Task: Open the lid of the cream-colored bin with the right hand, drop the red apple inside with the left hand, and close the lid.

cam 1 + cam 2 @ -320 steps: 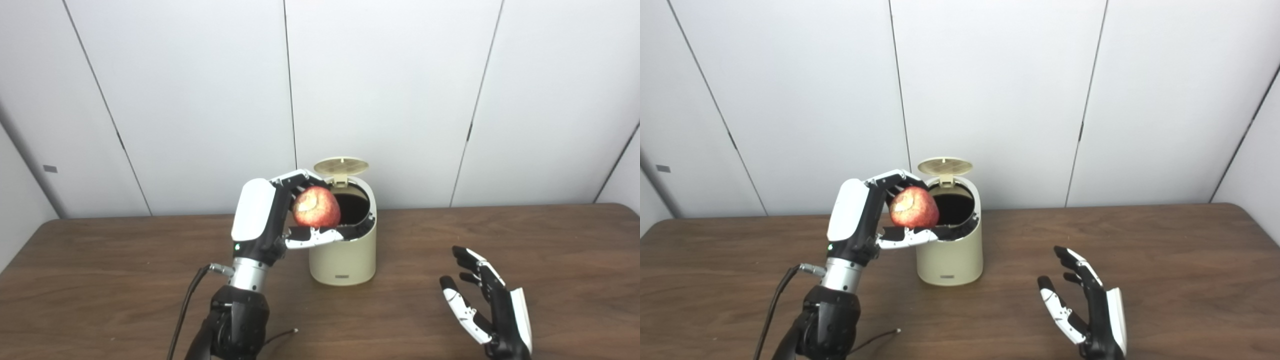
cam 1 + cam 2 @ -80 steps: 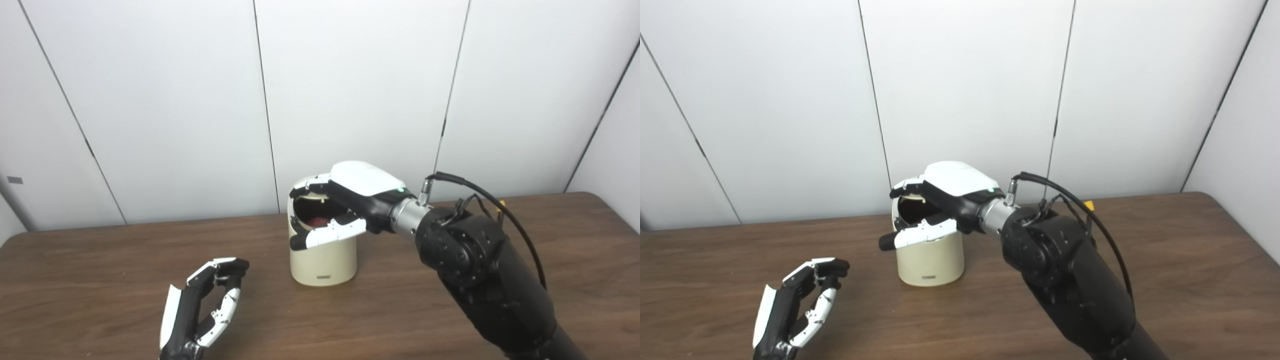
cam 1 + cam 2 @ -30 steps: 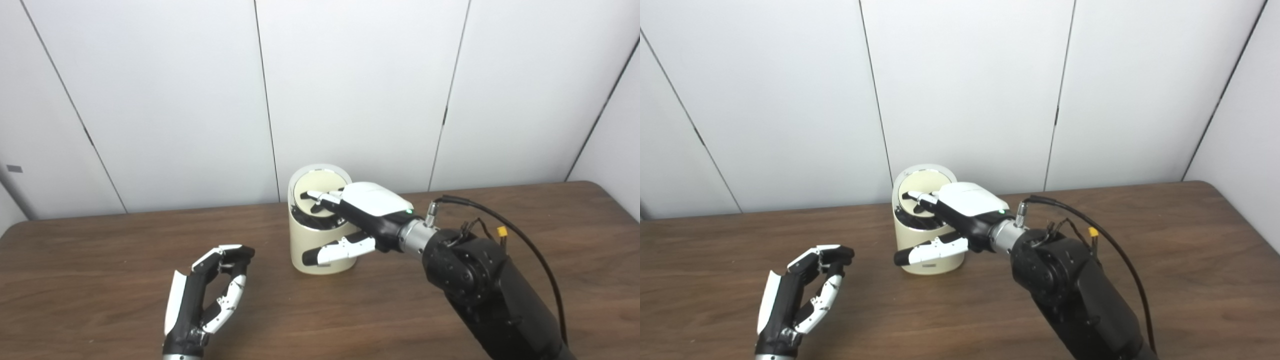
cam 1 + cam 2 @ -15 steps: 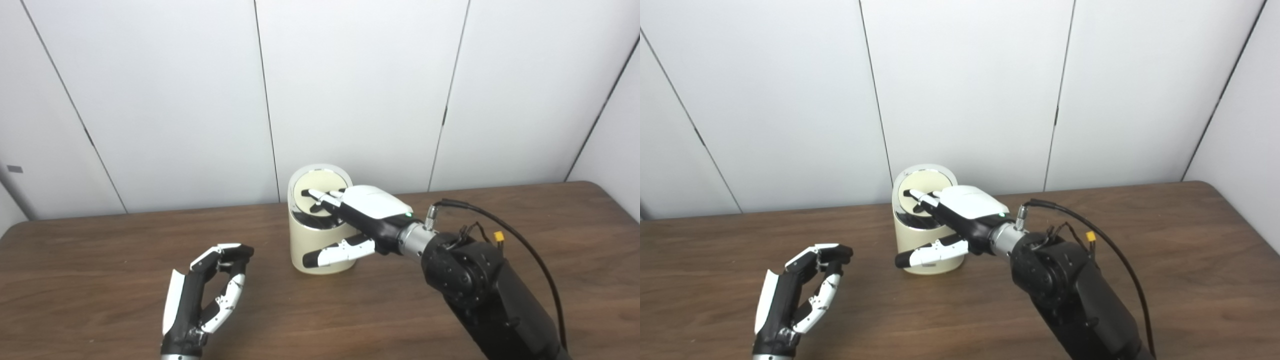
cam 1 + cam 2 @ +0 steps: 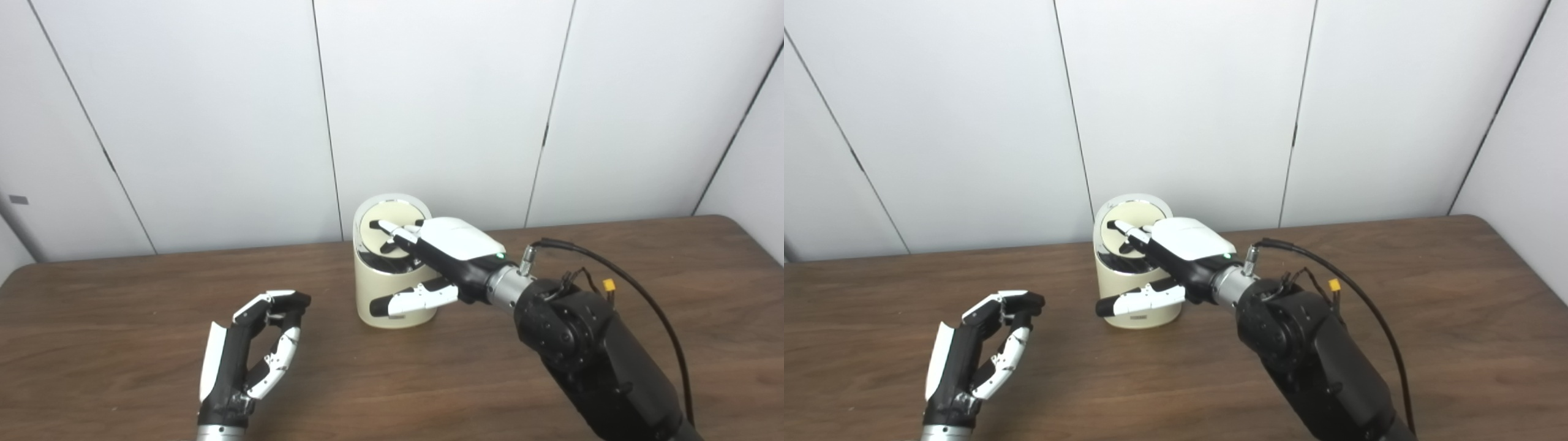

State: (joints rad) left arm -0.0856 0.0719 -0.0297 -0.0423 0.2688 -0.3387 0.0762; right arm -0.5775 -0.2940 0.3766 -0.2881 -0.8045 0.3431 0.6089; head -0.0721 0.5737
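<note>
The cream-colored bin [image 5: 383, 300] stands at the middle back of the brown table [image 5: 122, 343], its round lid [image 5: 392, 222] down flat in the chrome rim. My right hand [image 5: 438, 260] lies across the bin's top, fingers spread on the lid and the thumb stretched out in front of the bin wall; it holds nothing. To the bin's left my left hand [image 5: 251, 355] is held above the table, empty, with fingers curled loosely and apart. The red apple is hidden from view.
White wall panels [image 5: 429, 104] rise right behind the bin. My right forearm [image 5: 588, 343] with its black cable [image 5: 637, 300] crosses the table's right half. The table's right edge [image 5: 1519, 257] runs near the right of the picture.
The whole picture has shifted slightly, so the camera moved. The lid stays down and my right hand still lies on it; the left hand has not moved.
</note>
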